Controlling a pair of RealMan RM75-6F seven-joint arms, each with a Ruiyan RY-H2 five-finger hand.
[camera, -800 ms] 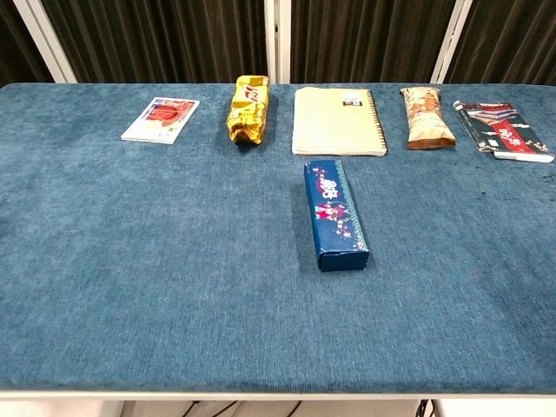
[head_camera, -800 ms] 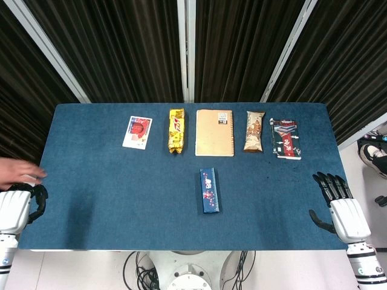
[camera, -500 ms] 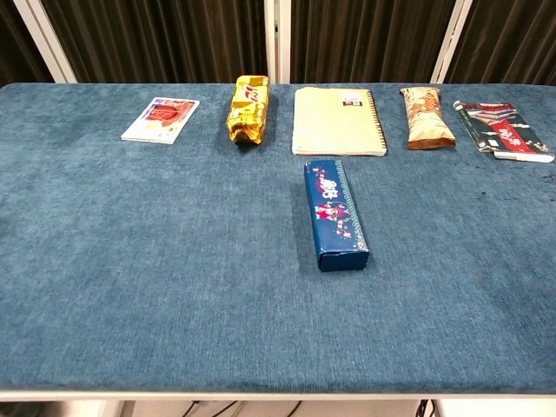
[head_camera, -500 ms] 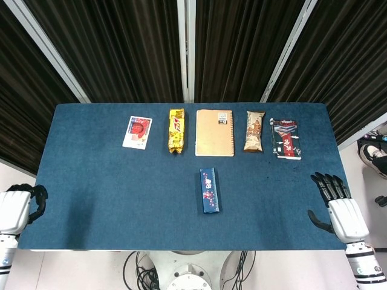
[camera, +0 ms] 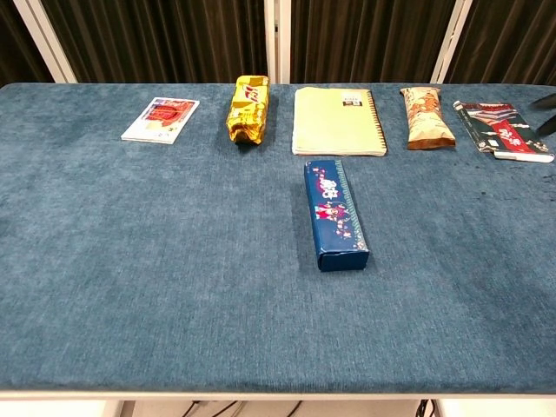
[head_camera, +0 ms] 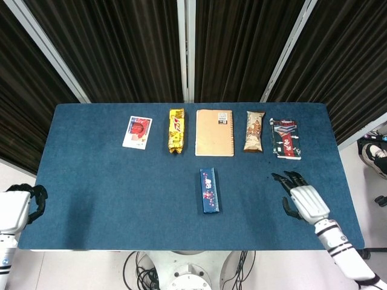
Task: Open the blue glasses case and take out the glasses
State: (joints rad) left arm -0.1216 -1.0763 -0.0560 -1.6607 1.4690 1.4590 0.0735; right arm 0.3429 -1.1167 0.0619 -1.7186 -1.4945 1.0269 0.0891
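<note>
The blue glasses case (head_camera: pixel 209 191) lies closed on the blue-covered counter (head_camera: pixel 97 181), near its middle and toward the front edge, with its long side running front to back and a red-and-white pattern down its lid. It sits just in front of the tan spiral notebook (head_camera: pixel 214 132) but does not touch it. The right hand (head_camera: pixel 300 198) is over the counter to the right of the case, well apart from it, with its dark fingers (head_camera: pixel 284 177) spread and pointing toward the back-left, holding nothing. The left hand (head_camera: pixel 21 203) sits at the counter's left front corner, just off the edge, its fingers curled in around nothing. Along the back of the counter runs a row of items: a white card with a red picture (head_camera: pixel 137 132), a yellow snack packet (head_camera: pixel 176 130), the notebook, a brown snack bar wrapper (head_camera: pixel 254 131), and a dark red-and-white packet (head_camera: pixel 285 138) at the far right.
</note>
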